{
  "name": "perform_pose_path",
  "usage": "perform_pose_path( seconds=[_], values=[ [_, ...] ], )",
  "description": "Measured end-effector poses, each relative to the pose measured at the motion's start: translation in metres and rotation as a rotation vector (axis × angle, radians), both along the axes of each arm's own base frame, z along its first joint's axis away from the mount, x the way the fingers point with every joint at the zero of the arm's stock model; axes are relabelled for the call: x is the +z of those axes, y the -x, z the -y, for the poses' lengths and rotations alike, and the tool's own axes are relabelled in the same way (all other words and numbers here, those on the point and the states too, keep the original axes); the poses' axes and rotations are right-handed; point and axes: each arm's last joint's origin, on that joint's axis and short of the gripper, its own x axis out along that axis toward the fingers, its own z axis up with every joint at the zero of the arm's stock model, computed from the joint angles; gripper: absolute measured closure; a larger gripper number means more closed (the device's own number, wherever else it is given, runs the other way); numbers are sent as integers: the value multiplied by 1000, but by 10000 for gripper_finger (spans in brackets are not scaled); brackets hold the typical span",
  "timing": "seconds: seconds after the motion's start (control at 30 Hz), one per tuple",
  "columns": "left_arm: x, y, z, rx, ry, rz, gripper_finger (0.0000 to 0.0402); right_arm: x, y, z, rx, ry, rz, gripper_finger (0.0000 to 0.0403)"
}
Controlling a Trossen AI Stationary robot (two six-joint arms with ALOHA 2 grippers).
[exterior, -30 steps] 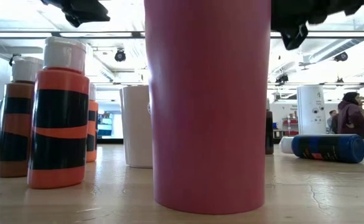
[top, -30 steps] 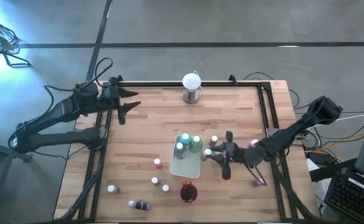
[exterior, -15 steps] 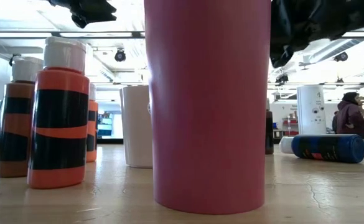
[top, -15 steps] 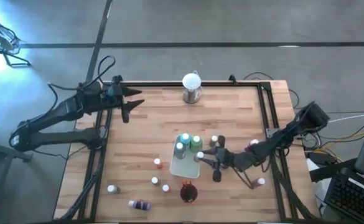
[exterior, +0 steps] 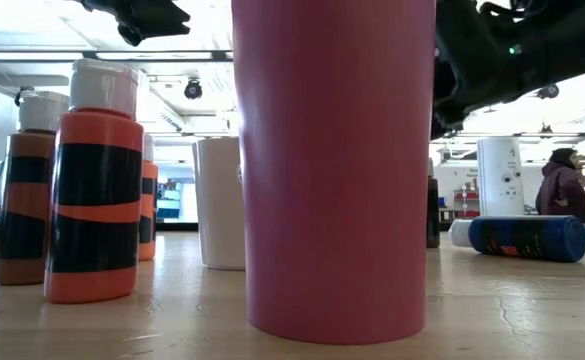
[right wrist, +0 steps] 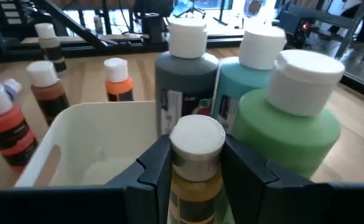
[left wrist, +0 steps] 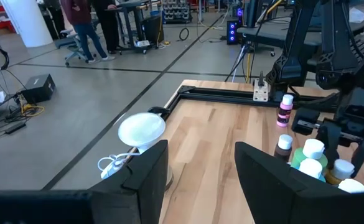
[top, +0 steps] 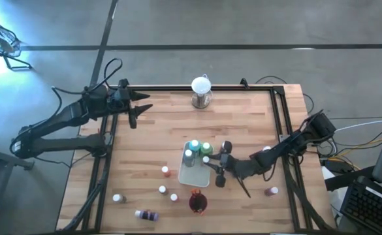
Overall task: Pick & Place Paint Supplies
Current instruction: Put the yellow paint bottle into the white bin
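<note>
My right gripper (top: 211,163) reaches in from the table's right and is shut on a small ochre bottle with a white cap (right wrist: 197,134), at the right rim of the white tray (top: 194,175). Grey (right wrist: 185,71), teal (right wrist: 255,59) and green (right wrist: 292,121) bottles stand upright in the tray's far end. More white-capped bottles stand on the wood left of the tray (top: 166,171), and a dark blue one lies on its side (top: 146,214). My left gripper (top: 137,108) waits open near the far left corner, above the table. My right gripper pinches the ochre bottle just below its cap (right wrist: 197,163), one finger (right wrist: 157,167) on each side. The fingers come from the table's right, nearly level. The bottle stands upright between them; its bottom is out of the frame, so whether it rests on anything does not show.
A dark red cup (top: 197,202) stands near the table's near edge and fills the low view (exterior: 332,170). A white globe on a metal base (top: 201,91) stands at the far edge. A pink bottle (top: 273,191) stands near the right rail. People move in the room behind.
My right gripper has moved toward the table's left, from right of the tray up to its right rim, carrying the ochre bottle upright with it. The bottles in the tray have stayed put.
</note>
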Motion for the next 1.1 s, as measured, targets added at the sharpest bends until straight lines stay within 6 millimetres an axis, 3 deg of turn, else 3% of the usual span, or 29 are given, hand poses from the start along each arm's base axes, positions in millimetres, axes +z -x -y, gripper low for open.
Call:
perform_pose_path(
  seconds=[0.73, 1.1],
  values=[
    [0, 0, 0, -1, -2, -1, 211, -15, 3, 11, -76, -19, -122, 295],
    [0, 0, 0, -1, -2, -1, 211, -13, 2, 10, -62, 8, -135, 223]
  ],
)
